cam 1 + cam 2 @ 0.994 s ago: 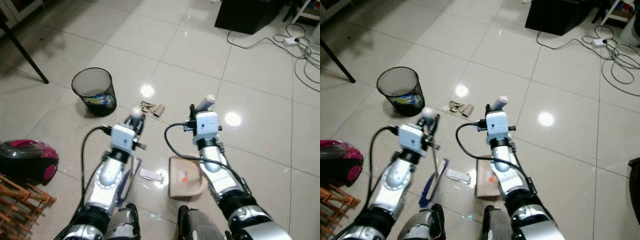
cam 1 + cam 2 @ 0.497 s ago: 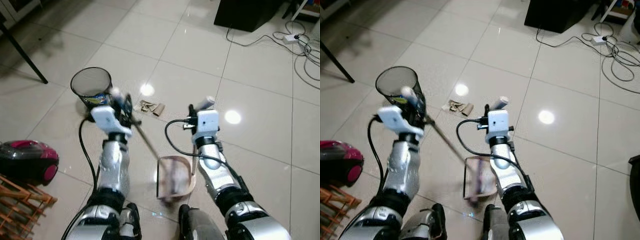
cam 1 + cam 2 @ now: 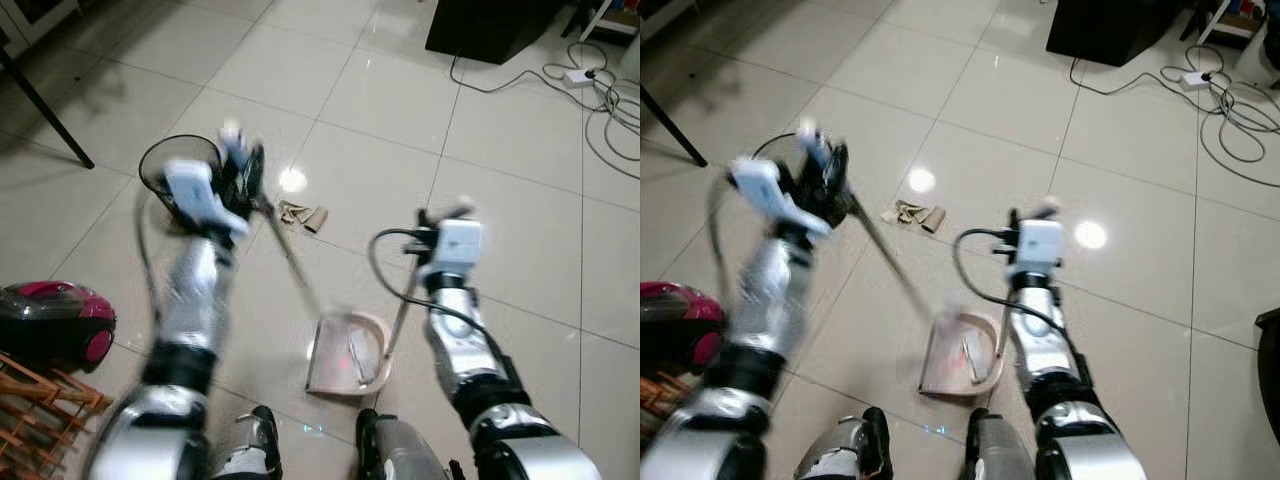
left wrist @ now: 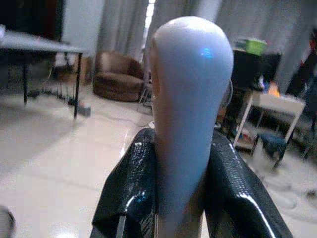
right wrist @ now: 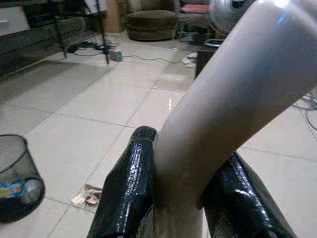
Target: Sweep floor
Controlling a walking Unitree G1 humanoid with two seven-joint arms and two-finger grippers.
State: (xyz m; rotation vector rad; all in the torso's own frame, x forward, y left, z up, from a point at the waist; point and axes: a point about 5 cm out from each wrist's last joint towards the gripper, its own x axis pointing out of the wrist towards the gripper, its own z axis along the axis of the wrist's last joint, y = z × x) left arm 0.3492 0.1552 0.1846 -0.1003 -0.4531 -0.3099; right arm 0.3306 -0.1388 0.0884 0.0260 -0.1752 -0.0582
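I am sweeping on a floor of large glossy cream tiles [image 3: 520, 200]. My left gripper [image 4: 176, 198] is closed on the rounded pale top of the long thin broom handle [image 3: 285, 250], which slants from that gripper down towards my right arm. My right gripper [image 5: 181, 198] is closed on the pale upright handle of the beige dustpan [image 3: 345, 355], and the pan lies flat on the tiles just below it.

To do this step well, I think I should press the front edge of the pan to the floor and pull the broom in short strokes towards it. The crumpled brown paper scraps [image 3: 303, 215] lie between my two grippers, nearer to my left one, not yet collected. The round black mesh waste bin [image 3: 170, 180] stands just beyond my left gripper.

The head views are blurred on my left arm, so the grip is unclear there; my left wrist view shows the two black fingers [image 4: 133, 188] pressing both sides of the handle. My right wrist view shows the bin and scraps.
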